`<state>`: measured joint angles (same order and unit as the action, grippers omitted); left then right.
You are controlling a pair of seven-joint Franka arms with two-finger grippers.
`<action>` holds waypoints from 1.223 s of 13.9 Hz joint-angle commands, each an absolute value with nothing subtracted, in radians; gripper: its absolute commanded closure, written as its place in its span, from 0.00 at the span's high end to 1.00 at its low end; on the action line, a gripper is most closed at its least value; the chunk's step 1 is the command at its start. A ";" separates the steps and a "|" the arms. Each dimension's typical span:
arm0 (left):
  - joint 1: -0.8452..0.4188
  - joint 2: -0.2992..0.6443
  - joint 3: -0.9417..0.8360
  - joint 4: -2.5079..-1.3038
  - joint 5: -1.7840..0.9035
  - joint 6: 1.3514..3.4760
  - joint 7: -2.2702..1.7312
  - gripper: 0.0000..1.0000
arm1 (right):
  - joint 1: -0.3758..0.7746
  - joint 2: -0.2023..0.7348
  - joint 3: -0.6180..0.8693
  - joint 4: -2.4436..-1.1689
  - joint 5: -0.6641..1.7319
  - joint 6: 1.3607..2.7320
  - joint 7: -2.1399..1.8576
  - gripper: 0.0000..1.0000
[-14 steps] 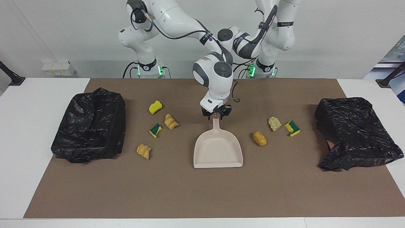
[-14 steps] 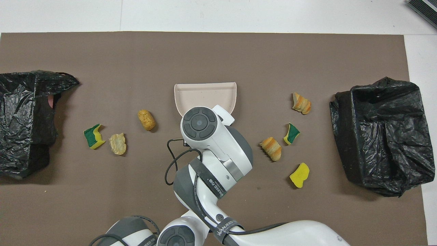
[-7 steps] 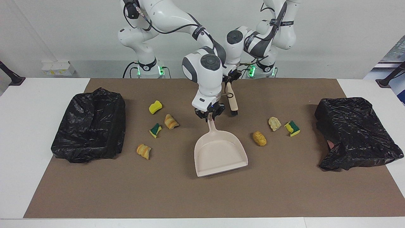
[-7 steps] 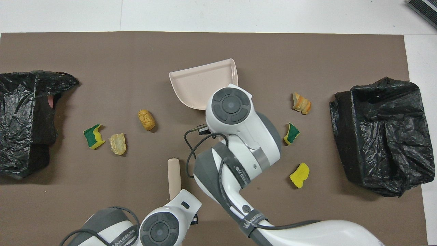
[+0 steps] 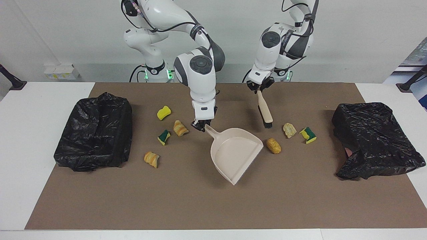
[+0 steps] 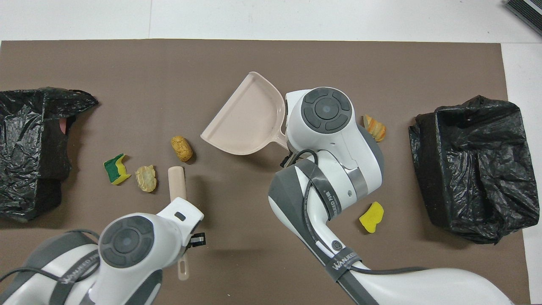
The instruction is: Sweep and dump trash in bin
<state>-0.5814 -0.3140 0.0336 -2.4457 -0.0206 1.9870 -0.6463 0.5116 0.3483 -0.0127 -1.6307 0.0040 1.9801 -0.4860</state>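
Brush: your left hand (image 5: 259, 87) is gripping the handle of the brush (image 5: 265, 111). A second ago it was tucked up by the arm bases. Now it is swinging out toward the left arm's end, with the bristles hanging low beside the pale lump (image 5: 289, 130).
Dustpan: your right hand (image 5: 200, 126) is clamped on the handle of the beige dustpan (image 5: 235, 151) and has been shifting toward the right arm's end. This is turning the pan, so its mouth no longer points away from the robots but toward the left arm's end.
Pan lip: it is now sitting just beside the orange lump (image 5: 273, 146).
Trash: all seven bits are still lying on the mat and none are in the pan. The two lumps and a green-and-yellow sponge chunk (image 5: 308, 135) are lying toward the left arm's end. The yellow sponge (image 5: 163, 112), the green sponge bit (image 5: 163, 137) and two pastry pieces (image 5: 180, 128) (image 5: 151, 159) are lying toward the right arm's end.
Meaning: you appear to be setting up the first sweep, with the brush heading out past the lumps toward the far side of the green-and-yellow sponge chunk.
Bins: the two black-bagged bins (image 5: 95, 133) (image 5: 373, 140) are waiting at either end, well apart from the pan.
Surface: a brown mat (image 5: 200, 206) is covering the middle of the white worktop (image 5: 33, 133).
Room: a plain pale wall (image 5: 350, 40) is standing at the robots' backs.
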 commanded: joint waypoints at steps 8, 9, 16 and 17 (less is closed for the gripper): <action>-0.099 -0.204 0.023 -2.341 0.043 2.020 -0.312 0.00 | 0.454 0.397 -0.003 -1.585 -0.161 1.967 -1.138 0.00; -0.063 -0.190 0.023 -2.344 0.044 2.023 -0.269 0.00 | 0.450 0.411 -0.003 -1.569 -0.167 1.965 -1.141 0.00; 0.017 -0.112 0.017 -2.367 0.046 2.082 -0.186 0.00 | 0.459 0.515 0.000 -1.488 -0.155 1.965 -1.123 0.00; -0.006 -0.103 0.015 -2.367 0.041 2.079 -0.189 0.00 | 0.459 0.515 -0.002 -1.489 -0.152 1.968 -1.120 0.00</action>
<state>0.0226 -0.1196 0.0195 -2.3628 0.0289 2.0591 -0.1785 0.4648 0.4996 -0.0073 -1.5229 -0.1569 1.9787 -1.1127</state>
